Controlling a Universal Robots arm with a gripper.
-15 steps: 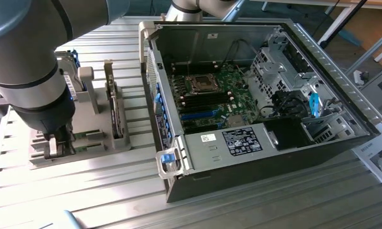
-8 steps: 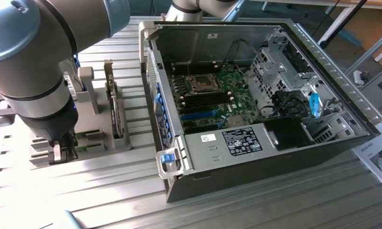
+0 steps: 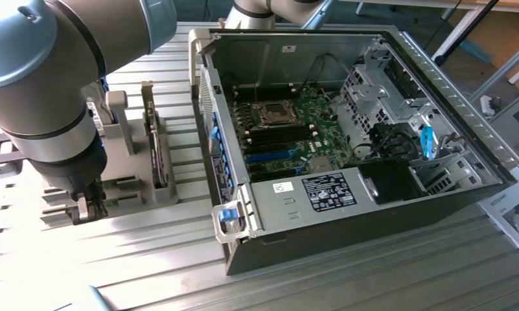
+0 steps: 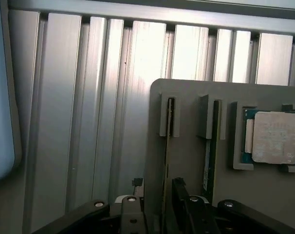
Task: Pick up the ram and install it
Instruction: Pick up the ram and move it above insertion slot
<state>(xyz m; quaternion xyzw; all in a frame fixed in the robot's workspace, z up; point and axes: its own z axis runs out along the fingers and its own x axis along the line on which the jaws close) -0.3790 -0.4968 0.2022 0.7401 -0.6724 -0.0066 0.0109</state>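
Tool [image 4: 157,207] astride ram [image 4: 166,156], ribbed metal table [image 4: 89,122]

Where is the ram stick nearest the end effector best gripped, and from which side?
Pinch the ram stick across its two flat faces at the middle of its exposed long edge, from straight above. It stands on edge in a slot of the holder, so only that edge is free.

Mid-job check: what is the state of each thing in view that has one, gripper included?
gripper: open, straddling the ram, not closed on it.
ram: standing on edge in its holder slot, not lifted.
second stick: standing on edge in the next slot.
processor chip: lying flat in the holder's recess.
holder: loaded with both sticks and the chip.
computer case: open, motherboard exposed.
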